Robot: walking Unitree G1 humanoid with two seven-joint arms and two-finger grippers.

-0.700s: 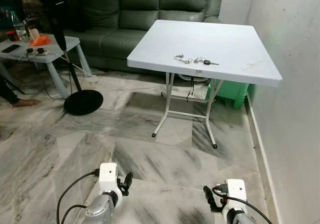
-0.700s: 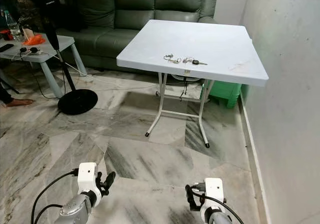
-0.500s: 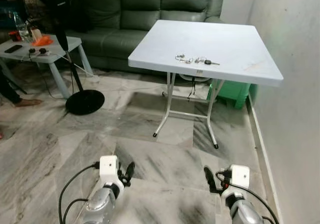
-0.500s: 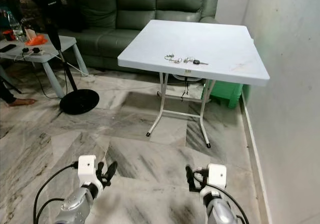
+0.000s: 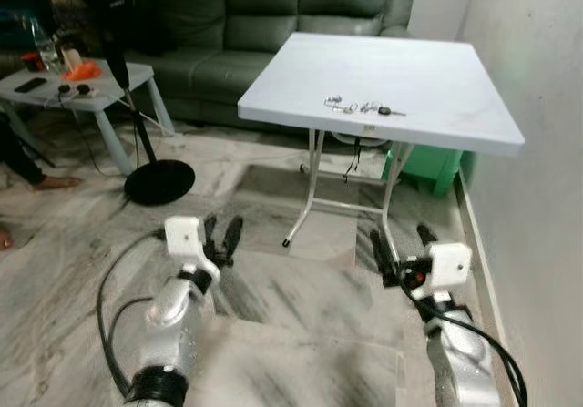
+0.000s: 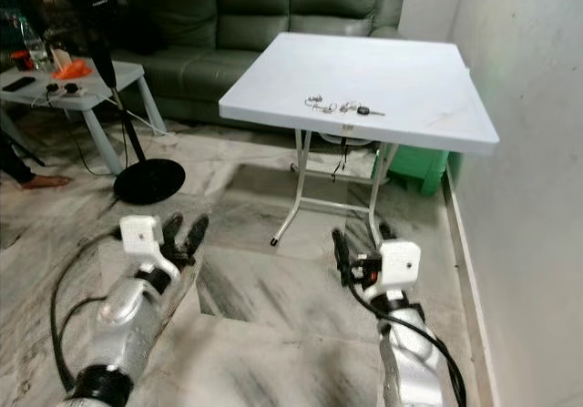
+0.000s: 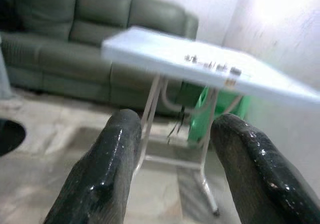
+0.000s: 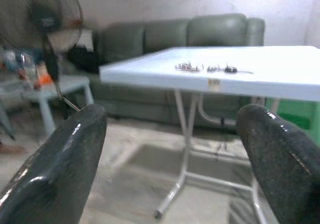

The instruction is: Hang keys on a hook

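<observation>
Both arms have come up a good bit since a moment ago, and the camera has shifted a little too. The keys (image 5: 360, 107) are lying in a small bunch on the white folding bench (image 5: 428, 97), near its front edge, roughly in the middle, untouched. The left gripper (image 5: 221, 238) is held out over the marble floor (image 5: 301, 298), well short of the bench, fingers (image 7: 107, 169) spread wide with nothing between them. The right gripper (image 5: 400, 246) is out in front on the other side, near the bench leg, fingers (image 8: 280, 159) also wide apart and holding nothing. Behind the bench there's a dark green sofa (image 5: 264, 15), a green bin (image 5: 428, 166) underneath by the wall, and off to the left a standing fan (image 5: 127, 79) next to a small side table (image 5: 77, 79) with some clutter on it.
</observation>
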